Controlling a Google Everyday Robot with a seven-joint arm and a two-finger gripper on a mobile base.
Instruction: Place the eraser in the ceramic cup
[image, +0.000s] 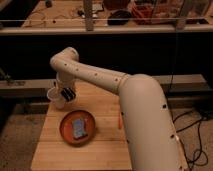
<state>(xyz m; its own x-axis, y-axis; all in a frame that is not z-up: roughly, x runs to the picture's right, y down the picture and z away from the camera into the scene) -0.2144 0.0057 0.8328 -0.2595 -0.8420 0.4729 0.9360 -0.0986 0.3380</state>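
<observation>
Where round cup (56, 97) tapers, gripper (68, 94).

A light wooden table (107, 145) of butcher-block planks is seen from above. An orange plate (65, 131) is set toward the table's 9 o'clock side, and a bluish-grey rectangular object (79, 128) is carried on it. The white ceramic cup (55, 97) is placed at the 11 o'clock corner, near the plate but apart from it. The gripper (68, 94) is held at the cup's 3 o'clock side, above the tabletop. A thin orange pen-like item (119, 121) is laid at the plate's 3 o'clock, beside the arm.
</observation>
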